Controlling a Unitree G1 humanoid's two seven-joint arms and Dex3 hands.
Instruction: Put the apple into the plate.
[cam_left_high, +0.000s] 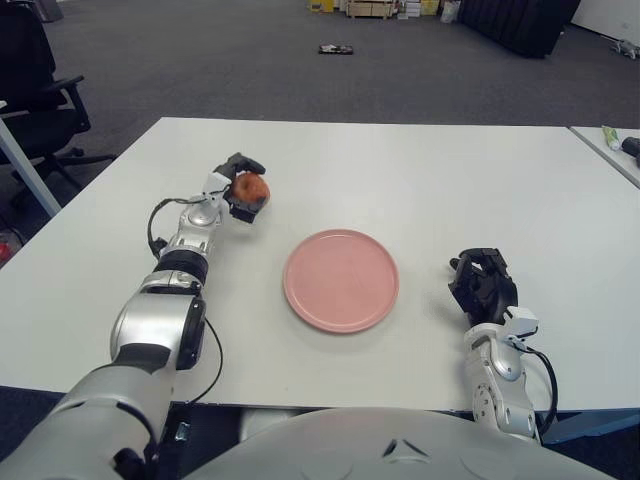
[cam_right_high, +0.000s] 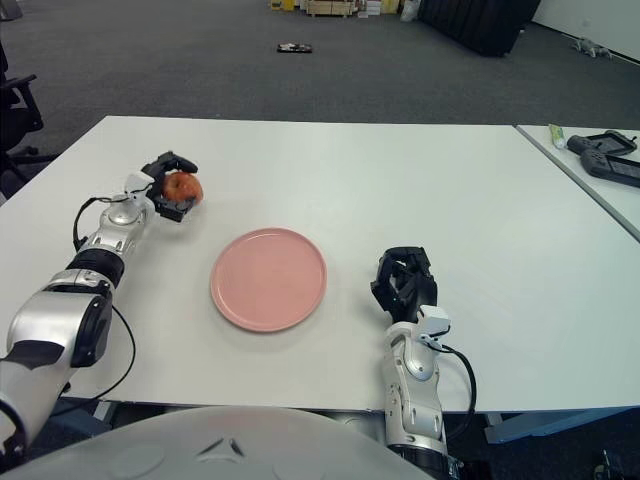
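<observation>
A reddish apple (cam_left_high: 251, 189) is held a little above the white table (cam_left_high: 400, 170), left of the plate. My left hand (cam_left_high: 243, 188) is shut on it, black fingers wrapping over its top and underside. The pink plate (cam_left_high: 341, 279) lies flat in the middle of the table with nothing on it. The apple hangs up and to the left of the plate's rim. My right hand (cam_left_high: 482, 283) shows to the right of the plate, its black fingers curled and holding nothing.
A second table with a green item and dark devices (cam_right_high: 605, 150) stands at the far right. A black office chair (cam_left_high: 30, 80) is at the far left. Grey carpet lies beyond the table's far edge.
</observation>
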